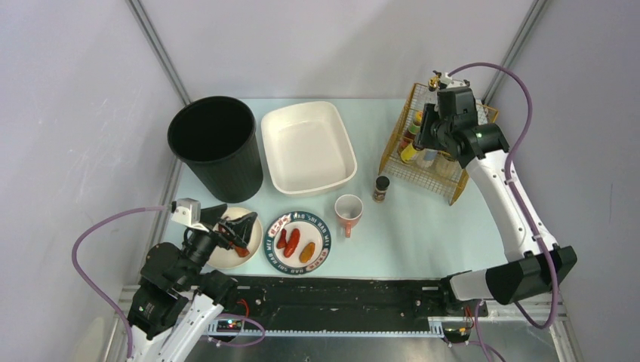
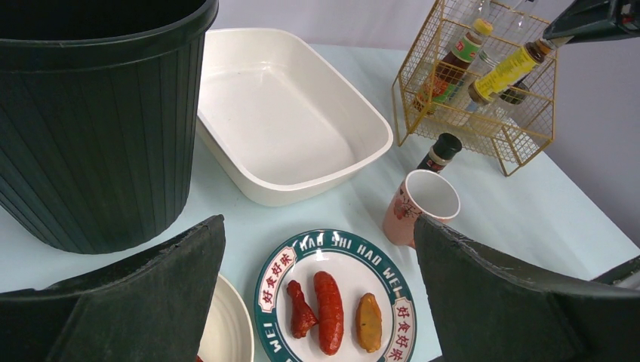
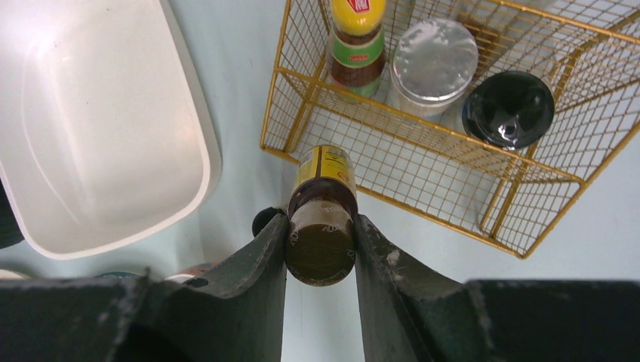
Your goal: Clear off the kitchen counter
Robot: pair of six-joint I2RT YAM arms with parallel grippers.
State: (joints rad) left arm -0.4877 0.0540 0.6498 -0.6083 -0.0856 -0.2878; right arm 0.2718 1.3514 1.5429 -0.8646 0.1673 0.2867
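The right gripper (image 3: 321,224) was clamped on the dark cap of one yellow-labelled bottle (image 3: 324,177). Its body hung below the fingertips over the near edge of the gold wire rack (image 1: 420,175); whether its base was inside could not be told. The fingers (image 3: 249,271) hid most of one spice jar (image 1: 382,188), which showed there only as a dark sliver beside one finger. Past the fingertips, the rack held several containers, among them a yellow-capped bottle (image 3: 355,38), a silver-lidded jar (image 3: 434,64) and a black-lidded jar (image 3: 507,109).

The left gripper (image 2: 317,226) stood wide and held nothing. It covered much of one small white dish (image 1: 253,241), and a red scrap on that dish was too hidden to name. Between its fingers (image 2: 151,294) lay one lettered plate (image 1: 302,219) with three food pieces (image 2: 328,309). One mug (image 2: 423,204) stood at the tip of one finger. One black bin (image 1: 215,147), cut off in the wrist view, stood beyond the other. One white tub (image 1: 308,147) sat farther ahead.

The kitchen counter (image 1: 423,226) lay beneath both grippers and carried everything.
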